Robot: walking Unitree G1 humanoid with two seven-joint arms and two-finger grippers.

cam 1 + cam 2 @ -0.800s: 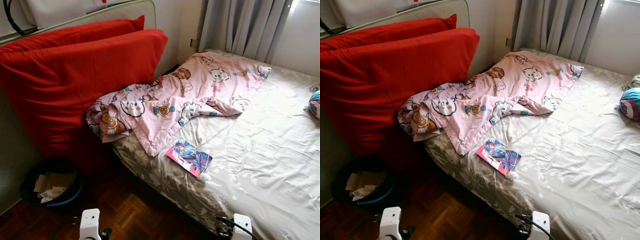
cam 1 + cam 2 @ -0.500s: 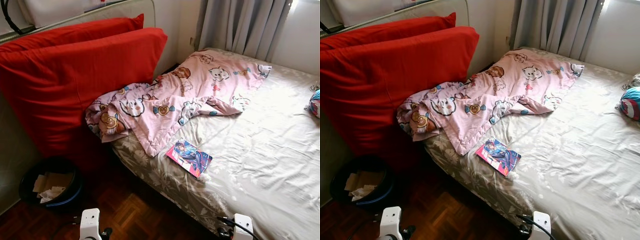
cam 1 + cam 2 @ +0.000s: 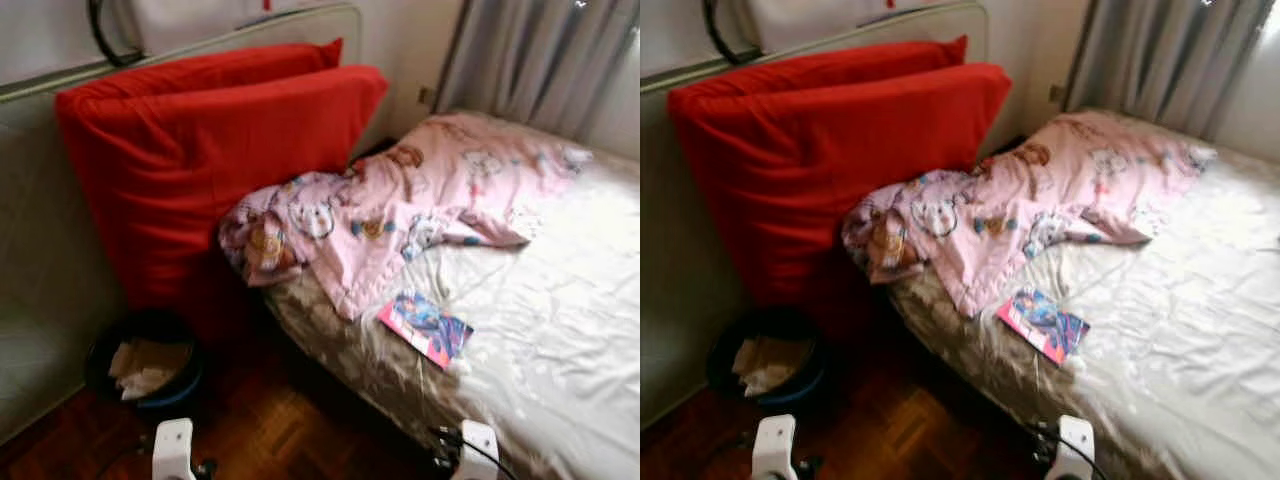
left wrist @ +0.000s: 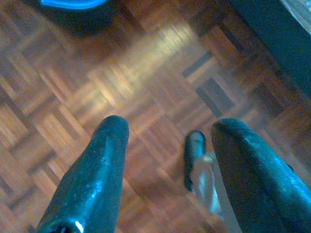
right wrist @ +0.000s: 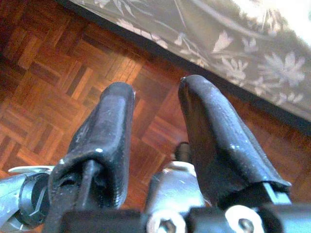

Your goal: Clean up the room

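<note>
You are facing a bed (image 3: 560,330) whose pale floral sheet takes up the right of the frame. A pink cartoon blanket (image 3: 400,210) lies crumpled across its upper middle, one corner hanging over the near edge. Just below that corner, a colourful book (image 3: 425,327) lies flat on the sheet near the mattress edge. Two big red cushions (image 3: 210,160) lean upright at the upper left. At lower left, a dark bin (image 3: 145,360) holding paper scraps stands on the parquet floor (image 3: 270,430). Your left claw (image 4: 167,160) hangs over bare parquet, fingers apart and empty. Your right claw (image 5: 155,131) hangs beside the bed's edge, fingers also apart, holding nothing.
</note>
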